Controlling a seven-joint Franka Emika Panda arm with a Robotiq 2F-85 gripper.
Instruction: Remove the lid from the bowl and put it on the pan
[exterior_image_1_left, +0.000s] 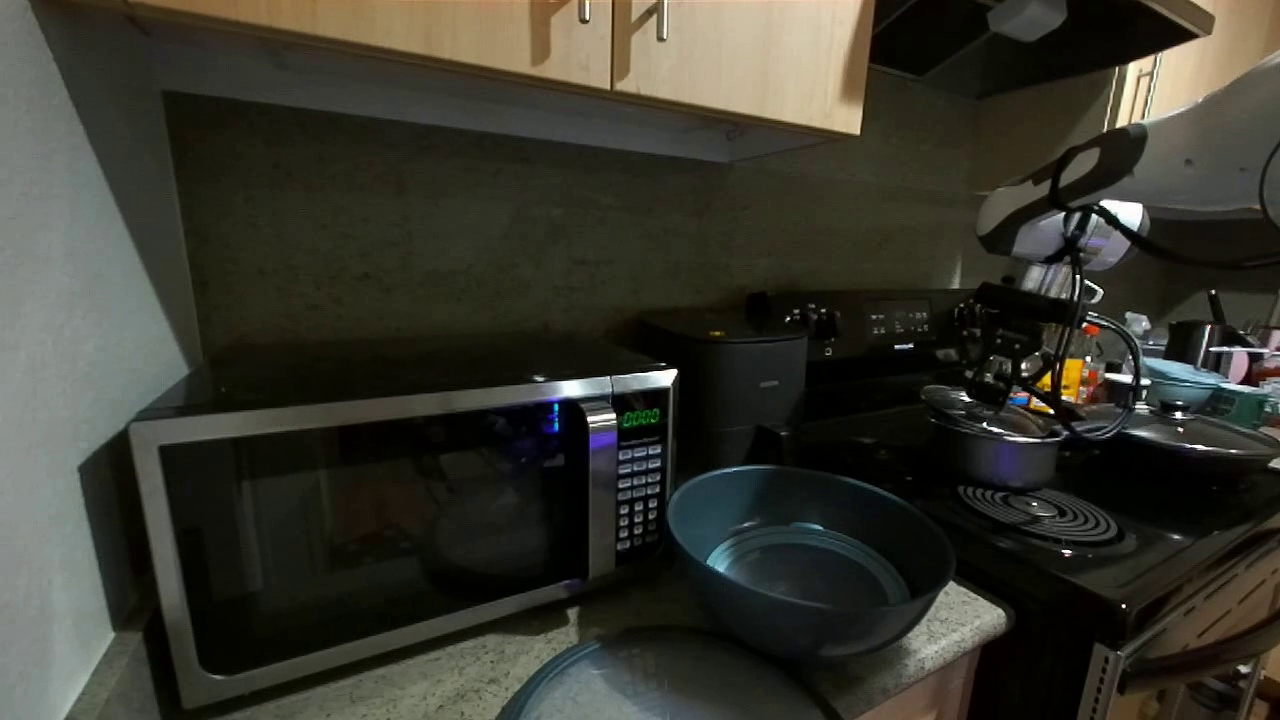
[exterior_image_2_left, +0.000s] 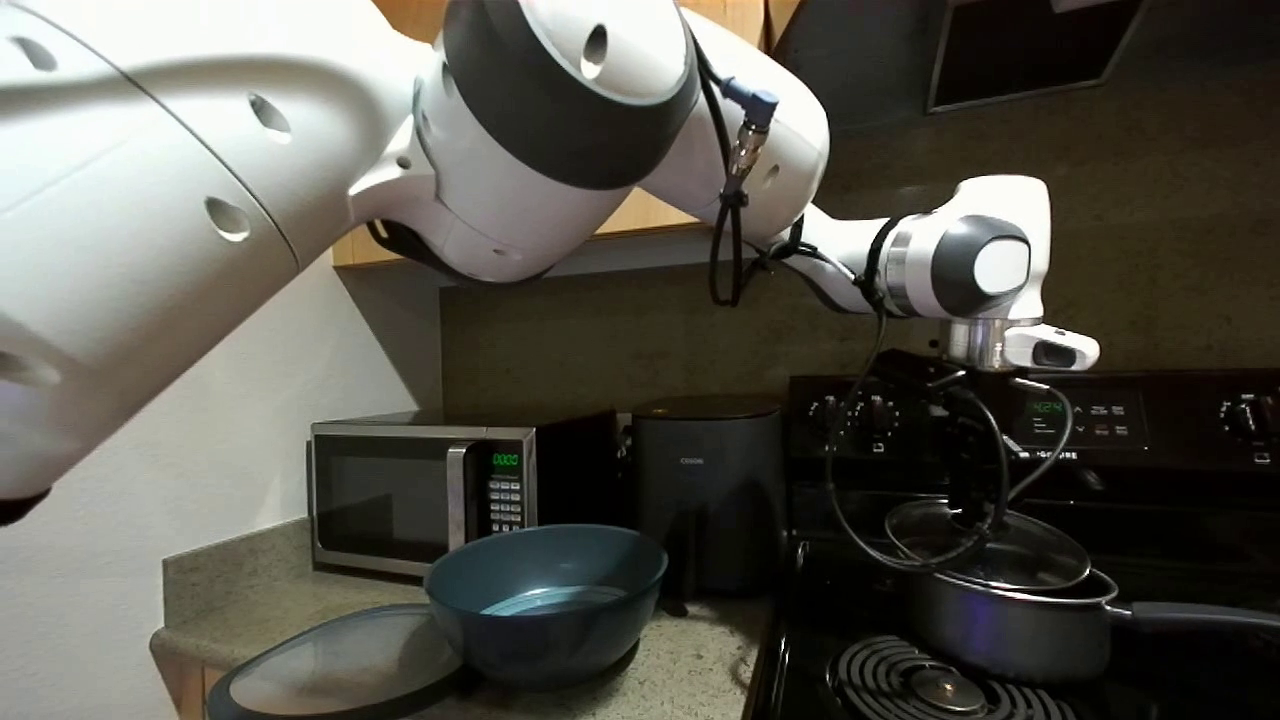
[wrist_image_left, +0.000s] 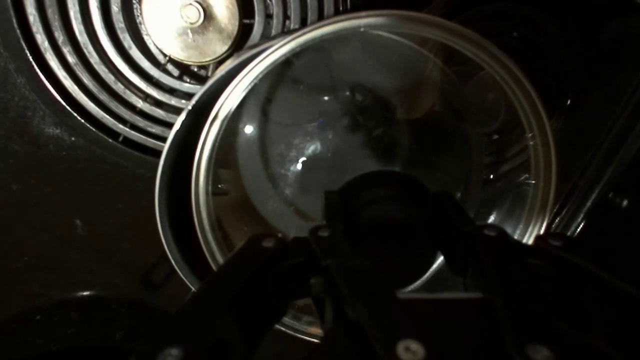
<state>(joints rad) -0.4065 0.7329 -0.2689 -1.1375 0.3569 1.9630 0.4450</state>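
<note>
I'm getting dim feeds. In an exterior view the white arm glares pale; in both exterior views, hard-edged shadow crosses the wall. My wrist view is murkiest, slightly soft, the claw nearly black, the burner glinting, highlights speckling the lid.

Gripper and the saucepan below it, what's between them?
The glass lid, held tilted by the gripper over the saucepan, as both exterior views show. Whether it touches the saucepan, I can't tell.
</note>
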